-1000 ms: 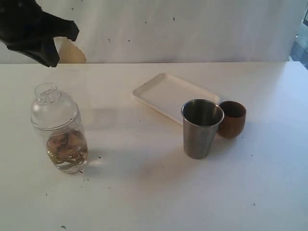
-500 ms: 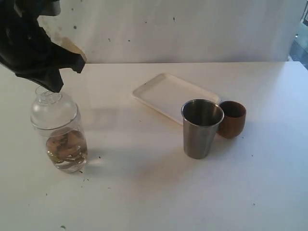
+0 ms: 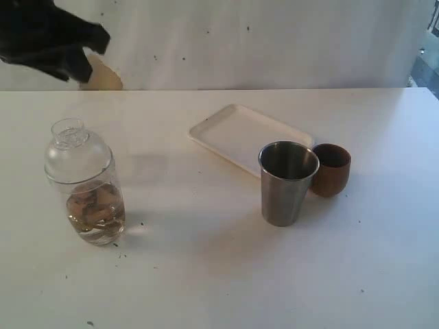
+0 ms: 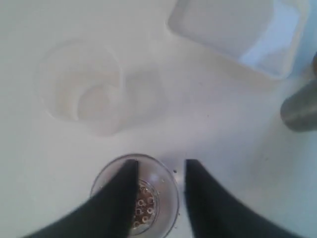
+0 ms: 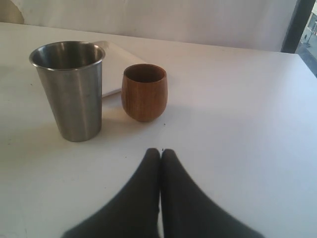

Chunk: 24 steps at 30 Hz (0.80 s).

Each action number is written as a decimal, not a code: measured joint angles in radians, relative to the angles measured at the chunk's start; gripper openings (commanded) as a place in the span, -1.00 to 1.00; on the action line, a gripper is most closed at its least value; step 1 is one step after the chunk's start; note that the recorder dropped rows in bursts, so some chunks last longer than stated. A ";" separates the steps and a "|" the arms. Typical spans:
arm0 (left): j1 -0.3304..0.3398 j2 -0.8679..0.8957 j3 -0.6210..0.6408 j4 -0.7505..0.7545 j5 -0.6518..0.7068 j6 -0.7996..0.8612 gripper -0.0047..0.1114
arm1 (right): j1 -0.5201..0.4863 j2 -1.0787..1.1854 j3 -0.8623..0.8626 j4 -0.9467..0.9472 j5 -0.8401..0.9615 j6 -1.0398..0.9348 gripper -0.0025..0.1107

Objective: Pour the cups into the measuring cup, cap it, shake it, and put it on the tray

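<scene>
Left gripper: fingers parted with a clear gap and nothing between them; in the left wrist view it hangs straight above the measuring cup's neck, clear of it
Change: half a second ago this gripper was down at the top of the neck; it has now lifted off and drawn back toward the far left corner, with its jaws spreading on the way
Domed lid: clear, seated on the measuring cup; strainer holes show through the open neck from above
Measuring cup: upright on the table at the left, well apart from the tray, with brownish bits in a little liquid at the bottom; it has not shifted
Meaning: capping looks done, so the shake and the move to the tray remain; the open strainer neck may let liquid out during the shake
Frosted plastic cup: stands just beyond the measuring cup, empty as far as I can see
Tray: white, bare, at mid-table
Steel tumbler: upright in front of the tray's near corner
Wooden cup: beside the tumbler, touching it or nearly so
Right gripper: fingers pressed together on nothing, well above the table, short of both cups
</scene>
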 measured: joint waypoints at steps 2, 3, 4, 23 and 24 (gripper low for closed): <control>0.000 -0.045 -0.002 0.028 -0.007 -0.007 0.91 | 0.000 0.000 0.000 0.000 0.000 0.000 -0.96; 0.000 -0.066 -0.002 0.046 -0.003 -0.022 0.89 | 0.000 0.000 0.000 0.000 0.000 0.000 -0.96; 0.000 -0.081 -0.002 0.058 0.002 -0.032 0.89 | 0.000 0.000 0.000 0.000 0.000 0.000 -0.96; 0.000 -0.694 0.921 -0.051 -0.970 -0.035 0.89 | 0.000 0.000 0.000 0.000 0.000 0.000 -0.96; 0.000 -0.694 1.000 -0.058 -1.054 -0.043 0.89 | 0.000 0.000 0.000 0.000 0.000 0.000 -0.96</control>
